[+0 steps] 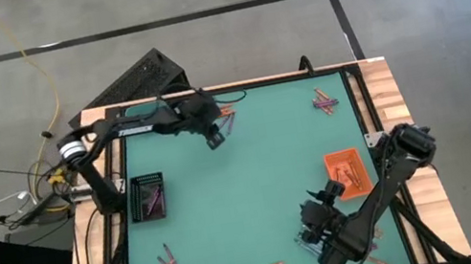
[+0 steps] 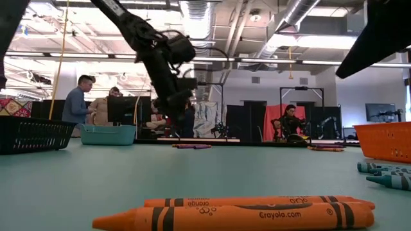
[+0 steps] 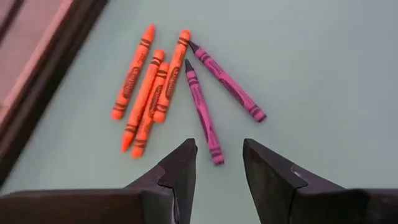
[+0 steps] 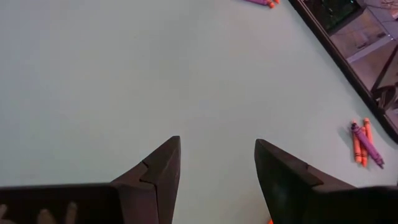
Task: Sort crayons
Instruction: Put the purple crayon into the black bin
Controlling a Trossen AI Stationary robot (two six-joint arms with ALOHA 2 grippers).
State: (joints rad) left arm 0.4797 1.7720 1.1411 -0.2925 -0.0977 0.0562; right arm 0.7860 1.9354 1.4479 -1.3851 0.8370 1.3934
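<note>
A: High view: left gripper (image 1: 214, 136) hangs over the crayon cluster (image 1: 226, 114) at the table's far edge; right gripper (image 1: 320, 234) waits near the orange tray (image 1: 348, 173), spread, empty.

B: Left wrist view: fingers apart around nothing, purple crayon (image 3: 203, 111) just ahead. It's packed beside the orange crayons (image 3: 147, 93), so I'd guess it could snag a neighbour.

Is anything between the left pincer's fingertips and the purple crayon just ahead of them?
No. In the left wrist view the left pincer stands open, only bare green mat before the nearest purple crayon, whose end reaches the gap.
</note>
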